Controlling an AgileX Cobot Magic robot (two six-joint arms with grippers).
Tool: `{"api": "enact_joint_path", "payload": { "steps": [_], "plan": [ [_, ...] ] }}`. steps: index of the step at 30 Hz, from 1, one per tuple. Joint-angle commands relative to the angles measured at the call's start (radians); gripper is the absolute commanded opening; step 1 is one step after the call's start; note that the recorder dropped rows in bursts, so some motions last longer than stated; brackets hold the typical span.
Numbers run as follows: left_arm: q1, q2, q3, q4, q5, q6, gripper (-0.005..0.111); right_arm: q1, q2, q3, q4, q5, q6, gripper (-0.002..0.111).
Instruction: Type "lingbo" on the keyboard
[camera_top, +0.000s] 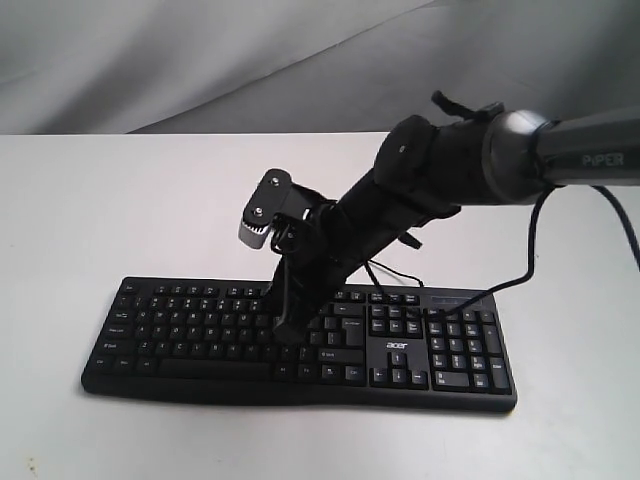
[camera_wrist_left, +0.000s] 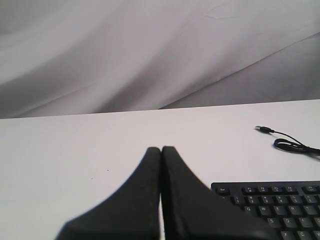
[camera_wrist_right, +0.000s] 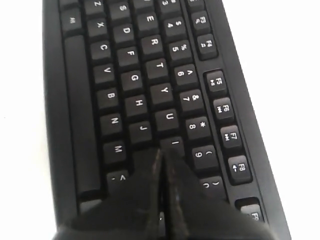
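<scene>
The black keyboard (camera_top: 180, 322) with white legends and an acer logo lies across the white table. My right gripper (camera_top: 288, 328) reaches in from the right and points steeply down onto the letter keys, right of their middle. In the right wrist view the right gripper (camera_wrist_right: 162, 151) is shut, and its tips rest at the near edge of the I key (camera_wrist_right: 175, 143), covering the key beside J. My left gripper (camera_wrist_left: 161, 148) is shut and empty, held level well above the table, short of the keyboard. The left gripper does not show in the exterior view.
The keyboard's thin black USB cable (camera_wrist_left: 287, 143) lies loose on the table behind it, plug end free. A black cable from the right arm (camera_top: 520, 262) hangs over the number pad. White table (camera_top: 120, 200) surrounds the keyboard, and grey cloth hangs behind.
</scene>
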Motion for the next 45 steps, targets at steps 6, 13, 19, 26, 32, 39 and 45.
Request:
{"api": "enact_joint_path", "payload": {
  "steps": [6, 13, 19, 26, 32, 39, 45],
  "plan": [
    [-0.005, -0.005, 0.005, 0.0, -0.006, -0.002, 0.001, 0.005, -0.153, 0.005, -0.055, 0.125, 0.028, 0.0],
    [-0.005, -0.005, 0.005, 0.0, -0.006, -0.002, 0.001, 0.005, -0.392, 0.005, -0.008, 0.122, 0.037, 0.0],
    [-0.005, -0.005, 0.005, 0.0, -0.006, -0.002, 0.001, 0.005, -0.58, 0.005, -0.01, 0.119, 0.15, 0.0],
    [-0.005, -0.005, 0.005, 0.0, -0.006, -0.002, 0.001, 0.005, -0.701, 0.005, 0.025, 0.117, 0.15, 0.0],
    [-0.005, -0.005, 0.005, 0.0, -0.006, -0.002, 0.001, 0.005, -0.808, 0.005, 0.017, -0.012, 0.15, 0.0],
    [-0.005, -0.005, 0.005, 0.0, -0.006, -0.002, 0.001, 0.005, -0.943, 0.005, 0.015, -0.326, 0.19, 0.0],
    [-0.005, -0.005, 0.005, 0.0, -0.006, -0.002, 0.001, -0.108, -1.036, 0.044, -0.015, -0.344, 0.415, 0.0]
  ]
}}
